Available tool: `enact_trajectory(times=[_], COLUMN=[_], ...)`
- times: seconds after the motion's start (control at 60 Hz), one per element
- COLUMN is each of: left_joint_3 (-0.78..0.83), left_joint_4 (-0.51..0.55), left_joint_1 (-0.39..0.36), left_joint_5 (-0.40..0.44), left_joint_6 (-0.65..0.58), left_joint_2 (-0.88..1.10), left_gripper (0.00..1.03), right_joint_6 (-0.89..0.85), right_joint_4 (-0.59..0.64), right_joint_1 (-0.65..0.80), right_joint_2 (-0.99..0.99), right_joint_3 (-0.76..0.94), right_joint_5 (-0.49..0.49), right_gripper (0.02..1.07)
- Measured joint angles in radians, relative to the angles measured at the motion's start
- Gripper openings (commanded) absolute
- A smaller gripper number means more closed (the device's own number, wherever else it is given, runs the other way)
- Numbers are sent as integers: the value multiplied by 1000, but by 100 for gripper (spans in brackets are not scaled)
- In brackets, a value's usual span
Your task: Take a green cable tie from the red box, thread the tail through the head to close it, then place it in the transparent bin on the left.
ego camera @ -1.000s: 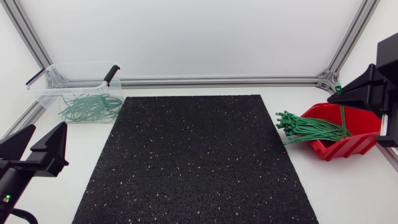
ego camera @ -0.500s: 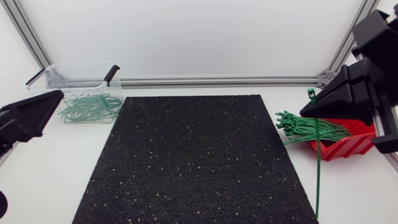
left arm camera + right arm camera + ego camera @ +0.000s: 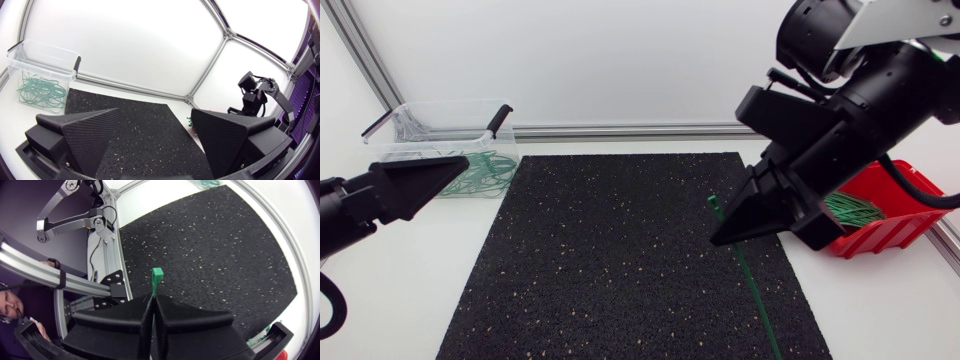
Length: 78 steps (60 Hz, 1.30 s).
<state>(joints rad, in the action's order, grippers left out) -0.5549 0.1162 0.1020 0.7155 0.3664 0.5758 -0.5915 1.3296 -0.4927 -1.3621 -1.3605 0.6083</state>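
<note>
Swung over the mat [image 3: 600, 260], right tool [image 3: 718, 238] pinches cable tie [image 3: 755, 300].

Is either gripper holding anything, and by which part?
Right gripper pinches a green cable tie just below its head; the tail hangs free. Left gripper is open, empty.

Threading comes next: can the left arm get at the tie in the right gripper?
Probably yes. The right gripper holds the tie over the mat, head and tail exposed; nothing stands between it and the open left gripper.

Green cable tie [image 3: 752, 295], red box [image 3: 882, 236], black mat [image 3: 600, 260] flecked with pale specks.
</note>
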Motion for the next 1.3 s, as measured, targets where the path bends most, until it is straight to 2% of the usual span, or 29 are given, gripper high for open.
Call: enact_trajectory(times=[0.283,0.483,0.667,0.833,1.133,1.3], left_joint_3=[-10,-13,-21,-62,-146,-159], left_joint_4=[-18,-66,-117,-164,-224,-230], left_joint_1=[-131,-227,-320,-399,-529,-570], left_joint_5=[13,50,93,96,96,96], left_joint_6=[-4,-26,-27,-27,-27,-34], left_joint_2=[76,126,205,294,477,555], left_gripper=[96,97,98,98,98,98], right_joint_6=[41,38,38,9,-38,-38], right_joint_4=[6,-73,-182,-257,-313,-317], right_joint_1=[-5,13,43,45,43,43], right_joint_2=[-158,-224,-237,-237,-237,-237], right_joint_3=[-2,-3,13,96,192,198], right_joint_5=[219,381,483,516,518,519], right_gripper=[8,8,8,8,8,8])
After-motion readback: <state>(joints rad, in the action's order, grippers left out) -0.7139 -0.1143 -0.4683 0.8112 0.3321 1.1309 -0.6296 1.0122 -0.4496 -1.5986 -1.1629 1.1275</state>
